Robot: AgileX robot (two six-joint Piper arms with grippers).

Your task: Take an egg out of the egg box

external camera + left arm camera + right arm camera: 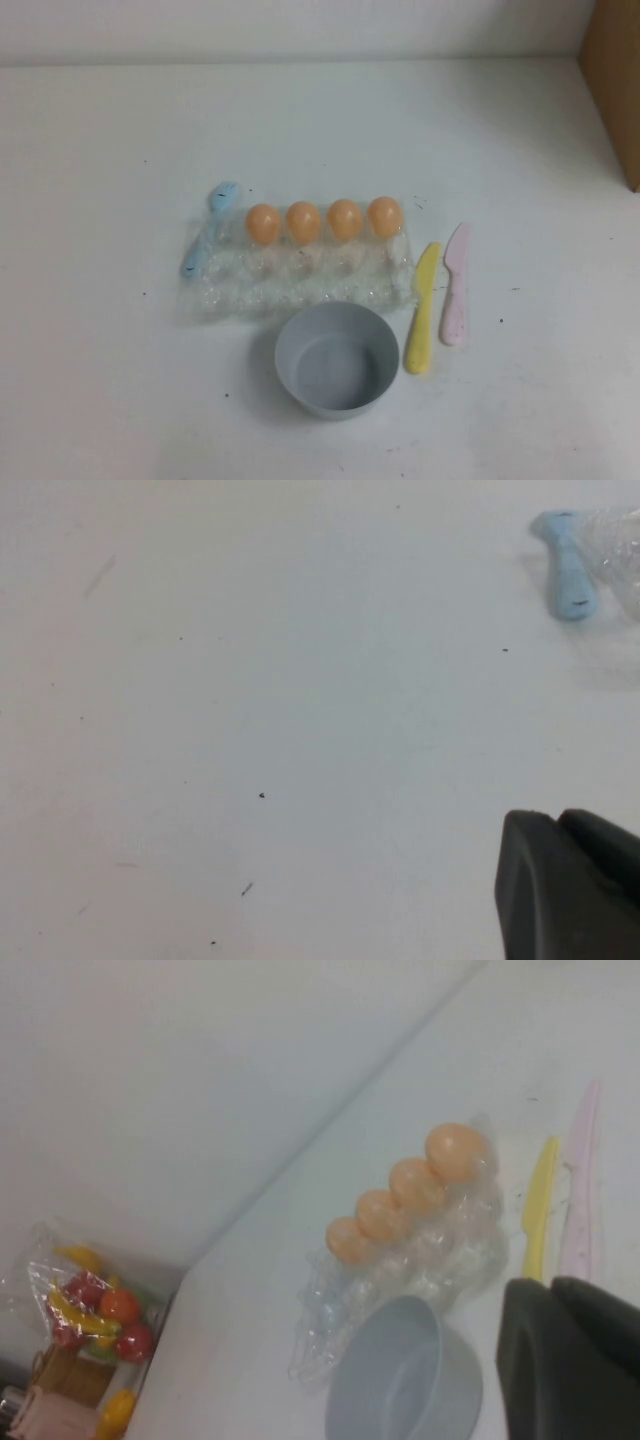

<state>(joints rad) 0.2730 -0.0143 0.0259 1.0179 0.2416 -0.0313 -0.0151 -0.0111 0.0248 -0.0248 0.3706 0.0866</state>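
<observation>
A row of small orange-tan eggs sits in the far cups of the clear plastic egg box (300, 282) at the table's middle; the leftmost egg (263, 223) and the rightmost egg (384, 215) mark its ends. The right wrist view shows the eggs (455, 1150) and the box (420, 1260) too. Neither arm shows in the high view. My left gripper (560, 818) is shut and empty over bare table, left of the box. My right gripper (552, 1285) is shut and empty, away from the box on the bowl's side.
A round grey bowl (337, 360) stands just in front of the box. A blue spoon (208, 240) lies at the box's left end. A yellow knife (423, 310) and a pink knife (455, 285) lie to its right. A brown panel (612, 80) stands far right.
</observation>
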